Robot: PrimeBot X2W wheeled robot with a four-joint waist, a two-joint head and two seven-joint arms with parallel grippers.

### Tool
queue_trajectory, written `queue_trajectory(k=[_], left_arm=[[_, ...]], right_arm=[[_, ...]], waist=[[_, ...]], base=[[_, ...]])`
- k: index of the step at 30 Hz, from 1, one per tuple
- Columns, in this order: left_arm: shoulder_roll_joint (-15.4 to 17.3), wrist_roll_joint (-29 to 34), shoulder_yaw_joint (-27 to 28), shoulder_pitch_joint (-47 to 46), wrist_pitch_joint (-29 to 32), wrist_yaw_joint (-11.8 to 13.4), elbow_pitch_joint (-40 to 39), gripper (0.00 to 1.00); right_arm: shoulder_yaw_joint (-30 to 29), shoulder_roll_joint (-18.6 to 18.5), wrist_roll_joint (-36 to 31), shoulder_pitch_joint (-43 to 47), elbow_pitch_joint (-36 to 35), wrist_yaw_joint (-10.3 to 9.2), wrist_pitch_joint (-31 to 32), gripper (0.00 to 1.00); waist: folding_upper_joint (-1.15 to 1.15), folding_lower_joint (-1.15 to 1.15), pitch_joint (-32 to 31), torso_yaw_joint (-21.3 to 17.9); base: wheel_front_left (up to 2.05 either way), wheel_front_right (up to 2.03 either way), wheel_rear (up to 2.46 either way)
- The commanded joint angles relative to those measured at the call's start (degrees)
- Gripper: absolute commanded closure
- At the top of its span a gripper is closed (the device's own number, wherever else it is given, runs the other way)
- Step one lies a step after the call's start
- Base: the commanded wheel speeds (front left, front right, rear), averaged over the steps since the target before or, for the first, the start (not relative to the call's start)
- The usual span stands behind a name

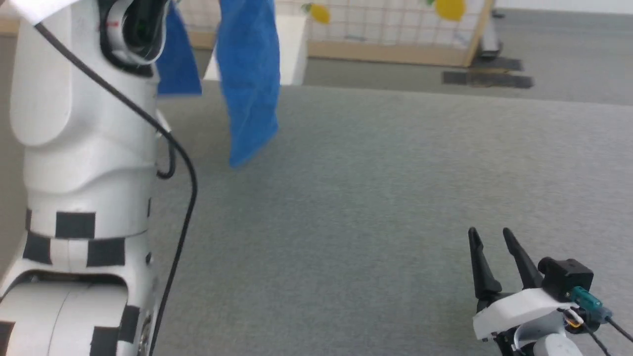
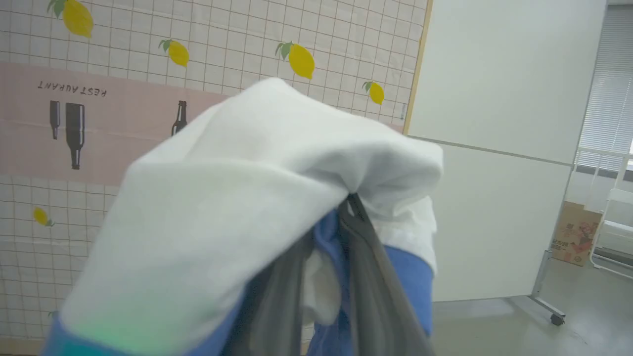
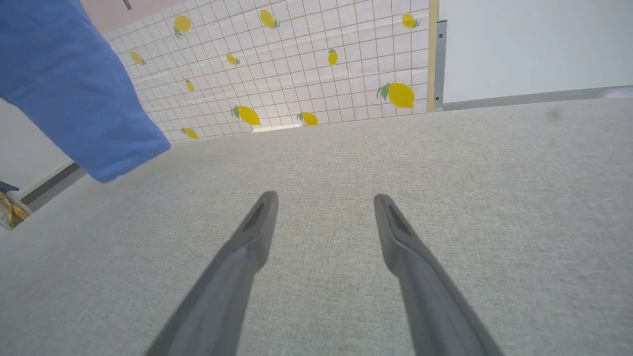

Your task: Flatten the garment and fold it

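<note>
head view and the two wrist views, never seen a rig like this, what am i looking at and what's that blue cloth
A two-armed robot, seen through its own cameras. The head view looks down at a grey surface; the big white shape at left is its raised left arm, and a garment hangs beside it, blue sleeves dangling. The left wrist view looks along the left gripper, pinched shut on the garment's white and blue cloth. The right wrist view looks along the right gripper, open and holding nothing, low over the surface. Behind stands a screen printed with lemons.
</note>
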Motion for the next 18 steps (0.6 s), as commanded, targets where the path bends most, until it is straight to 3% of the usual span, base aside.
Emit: queue_trajectory(k=[1, 8, 13, 18], left_arm=[[-0.87, -1.16, -0.48, -1.76, -0.78, -0.46, -0.42, 1.00], [-3.50, -6.13, -4.59, -3.57, 0.01, -1.79, 0.65, 1.00], [-4.03, -8.27, -10.66, 2.29, 0.55, -2.18, 3.26, 1.00], [-4.14, -14.76, -18.54, 11.53, 0.02, -1.65, 6.31, 1.00]], right_arm=[[-0.05, -0.04, 0.01, 0.35, 0.75, -0.09, -0.62, 0.00], [-2.28, -0.04, -1.28, 0.26, 3.18, -0.09, -0.96, 0.00], [-3.97, -0.04, -1.21, 0.74, 4.12, -0.09, -1.09, 0.00], [-6.52, -0.04, -2.72, 1.80, 5.07, -0.09, -1.17, 0.00]], waist=[[0.00, 0.00, -3.63, -6.05], [0.00, 0.00, -3.50, -11.25], [0.00, 0.00, -2.84, -12.76], [0.00, 0.00, -2.44, -12.76]], base=[[0.00, 0.00, 0.00], [0.00, 0.00, 0.00], [0.00, 0.00, 0.00], [0.00, 0.00, 0.00]])
